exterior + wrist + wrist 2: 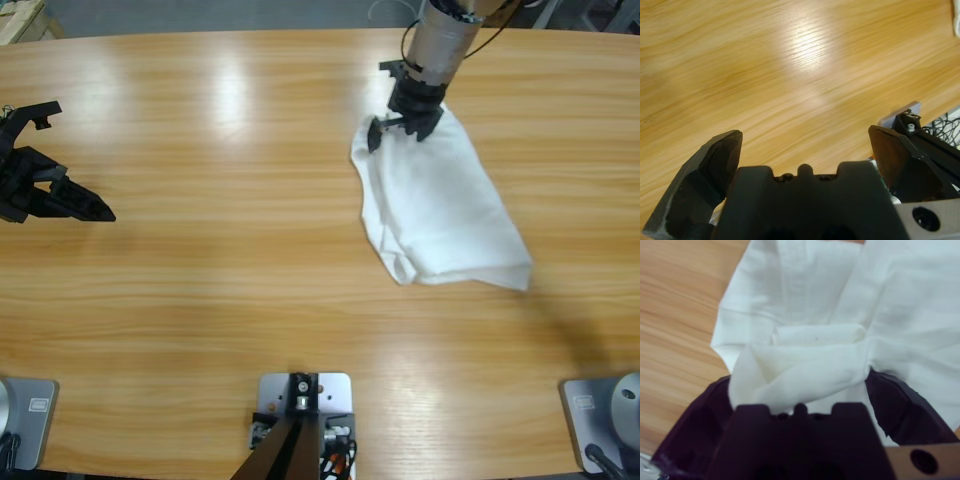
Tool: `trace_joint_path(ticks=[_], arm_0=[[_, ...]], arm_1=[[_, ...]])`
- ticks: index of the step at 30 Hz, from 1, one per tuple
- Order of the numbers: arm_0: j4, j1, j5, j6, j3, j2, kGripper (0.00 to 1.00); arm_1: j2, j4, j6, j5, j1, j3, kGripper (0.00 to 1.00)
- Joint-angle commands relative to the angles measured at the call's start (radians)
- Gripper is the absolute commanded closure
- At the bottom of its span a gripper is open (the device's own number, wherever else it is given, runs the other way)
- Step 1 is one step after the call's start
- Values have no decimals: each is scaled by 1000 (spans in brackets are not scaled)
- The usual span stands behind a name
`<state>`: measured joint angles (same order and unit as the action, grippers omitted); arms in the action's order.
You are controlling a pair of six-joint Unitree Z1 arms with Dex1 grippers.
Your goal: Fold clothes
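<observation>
A: Where does the T-shirt [440, 205] lie, and does anything hold it?

B: Right of centre in the high view, roughly folded, flat on the wooden table [220, 300]. The right gripper [402, 128] sits at its upper edge; in the right wrist view, bunched cloth fills the gap between its jaws, which are wide open around that fold.

A: The risk?

B: Likely only one bunched layer would be pinched. A lift could slip free or drag the lower layers askew, undoing the fold.

A: And the left gripper [60, 200]?

B: At the left edge of the high view, well apart from the shirt, jaws spread wide over bare wood, holding nothing.

A: Obstructions?

B: None on the table; only the long reach for the left arm.
</observation>
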<state>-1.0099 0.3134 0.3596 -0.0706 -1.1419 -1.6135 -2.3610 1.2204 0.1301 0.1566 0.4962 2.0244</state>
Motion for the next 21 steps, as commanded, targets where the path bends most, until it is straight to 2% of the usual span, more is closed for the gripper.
trace_joint_path(ticks=[1,5,7,9,11,13,17,21], arm_0=[[10,-3,-18,-3,25,29,27],[30,61,-102,-3,23,167,32],[73,150,-124,-8,17,204,32],[112,260,-123,-41,-24,164,32],[151,388,-123,-52,-95,77,32],[149,478,-124,-51,-206,-37,32],[82,544,-115,-23,-454,-270,30],[-40,584,-114,65,-749,-507,32]], arm_1=[[84,130,-21,-32,-4,98,13],[331,260,1,-19,3,214,9],[444,301,6,-7,-26,200,9],[556,307,6,-6,-59,96,9],[660,298,6,6,-99,-50,9],[755,276,10,18,-134,-174,5],[878,263,10,69,-198,-339,4],[978,254,16,104,-204,-462,4]])
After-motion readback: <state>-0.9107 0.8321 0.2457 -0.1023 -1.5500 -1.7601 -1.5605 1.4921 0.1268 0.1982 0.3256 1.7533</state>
